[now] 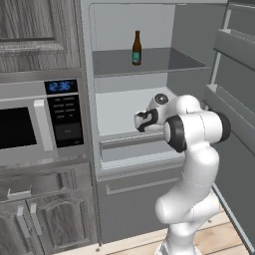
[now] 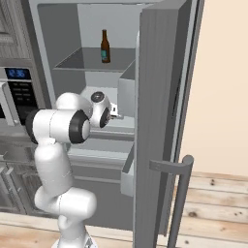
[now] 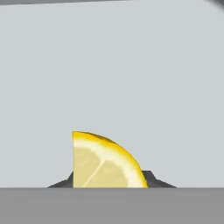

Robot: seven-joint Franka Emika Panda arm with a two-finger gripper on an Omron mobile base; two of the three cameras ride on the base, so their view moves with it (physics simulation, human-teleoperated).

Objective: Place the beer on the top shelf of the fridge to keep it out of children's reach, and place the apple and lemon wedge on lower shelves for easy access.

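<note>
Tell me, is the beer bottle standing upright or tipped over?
Upright: the beer bottle stands on the fridge's top shelf, neck pointing straight up in both base views.

This is a home kitchen, rendered rather than filmed. A tall grey fridge stands open with its door swung wide, built in beside a microwave with a blue clock display, with grey wood-grain cabinets above and below it. A light wooden plank floor and a plain cream wall complete the domestic room.
</note>
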